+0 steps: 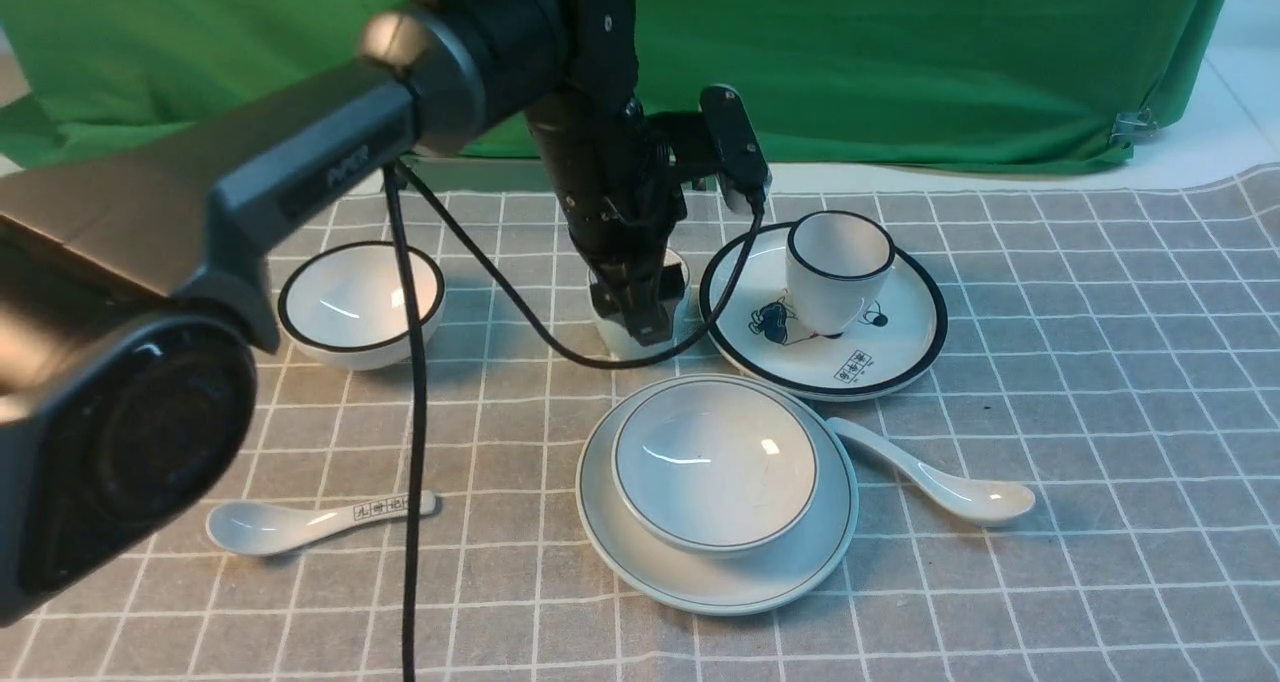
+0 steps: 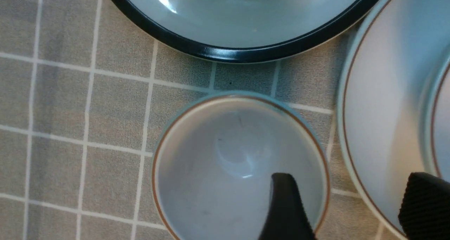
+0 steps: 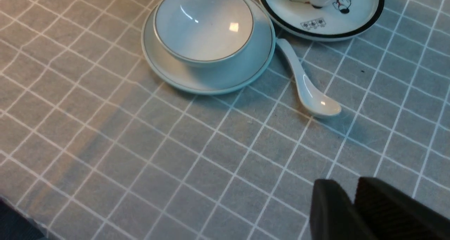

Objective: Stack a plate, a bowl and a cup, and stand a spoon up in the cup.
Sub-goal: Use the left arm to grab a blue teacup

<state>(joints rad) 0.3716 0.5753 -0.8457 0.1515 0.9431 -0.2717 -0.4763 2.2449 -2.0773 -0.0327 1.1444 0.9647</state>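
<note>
The plate (image 1: 620, 552) lies front centre with the bowl (image 1: 715, 462) resting in it. The spoon (image 1: 935, 477) lies on the cloth just right of the plate. The cup (image 1: 612, 337) stands upright behind the plate, mostly hidden by my left gripper (image 1: 640, 327). In the left wrist view the cup (image 2: 218, 169) is empty. My left gripper (image 2: 349, 183) is open, one finger (image 2: 284, 204) inside the cup and the other outside it, over the plate (image 2: 379, 127). My right gripper (image 3: 346, 183) is shut and empty, above bare cloth, away from the spoon (image 3: 306, 81).
A black-rimmed plate (image 1: 900, 342) with a drawing holds a black-rimmed cup (image 1: 838, 267) at the back right, close to the cup. A black-rimmed bowl (image 1: 360, 302) stands at the back left. A labelled spoon (image 1: 310, 517) lies front left. A black cable (image 1: 412, 462) hangs from my left arm.
</note>
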